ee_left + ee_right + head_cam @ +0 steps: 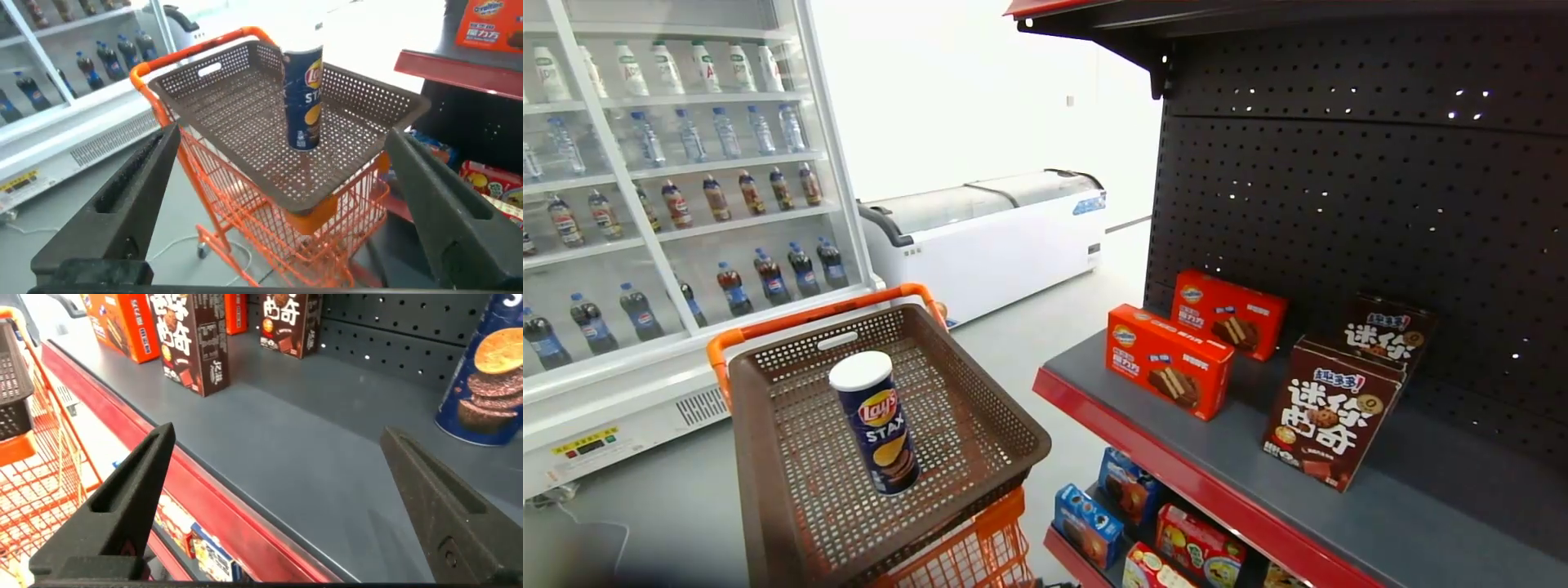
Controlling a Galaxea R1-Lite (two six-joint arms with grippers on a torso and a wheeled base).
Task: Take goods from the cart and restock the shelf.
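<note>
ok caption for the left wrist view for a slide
Open left gripper facing the cart basket, one chip can standing upright inside

Left end effector, fingers apart, faces upright chip can in basket.

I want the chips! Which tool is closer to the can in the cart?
Left. The left tool faces the can in the cart's basket; the right tool hangs over the shelf instead.
</note>
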